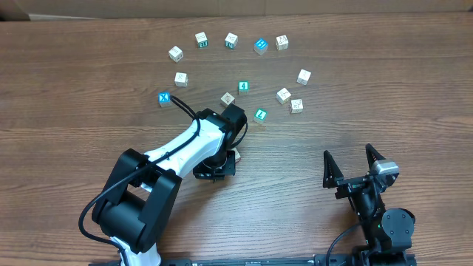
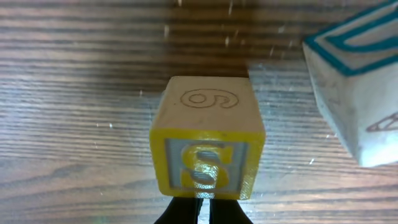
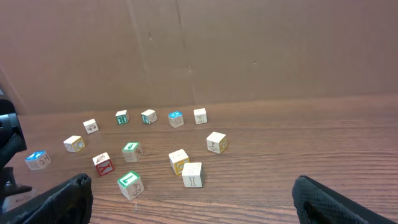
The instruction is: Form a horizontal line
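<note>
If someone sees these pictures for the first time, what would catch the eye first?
A pale yellow cube with a yellow-framed S fills the left wrist view, sitting on the table in front of the shut left end effector. From overhead, the other cubes lie scattered in a loose arc on the far side, not in a line, while the right end effector stands open at the near right.

Dark wood-grain table point(image 1: 414, 89) filled the scene; a plain brown cardboard wall point(image 3: 249, 50) stood along its far edge.
</note>
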{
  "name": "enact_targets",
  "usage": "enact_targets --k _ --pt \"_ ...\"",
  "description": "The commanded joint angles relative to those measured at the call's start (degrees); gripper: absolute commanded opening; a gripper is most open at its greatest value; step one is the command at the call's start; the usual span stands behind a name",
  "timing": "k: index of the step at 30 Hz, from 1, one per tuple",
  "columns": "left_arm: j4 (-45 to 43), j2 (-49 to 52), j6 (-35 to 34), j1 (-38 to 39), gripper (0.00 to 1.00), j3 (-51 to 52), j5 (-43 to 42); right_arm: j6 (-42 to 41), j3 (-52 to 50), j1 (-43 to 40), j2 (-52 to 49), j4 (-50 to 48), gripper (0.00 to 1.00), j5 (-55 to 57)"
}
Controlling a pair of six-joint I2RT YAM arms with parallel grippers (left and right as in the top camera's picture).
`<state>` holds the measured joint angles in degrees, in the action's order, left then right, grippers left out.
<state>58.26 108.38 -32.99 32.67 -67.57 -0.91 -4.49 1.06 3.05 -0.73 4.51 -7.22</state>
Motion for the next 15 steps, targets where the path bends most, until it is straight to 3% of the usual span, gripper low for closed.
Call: enact_targets --k 1,15 --pt "-0.68 -0.39 -0.87 0.35 0.04 0.13 1.73 -0.13 -0.59 0.26 0.57 -0.28 1.00 0.26" --pt "-2.19 -0.39 -0.83 0.24 0.04 0.13 2.43 -0.13 -0.59 0.26 0.57 -0.28 1.00 0.26"
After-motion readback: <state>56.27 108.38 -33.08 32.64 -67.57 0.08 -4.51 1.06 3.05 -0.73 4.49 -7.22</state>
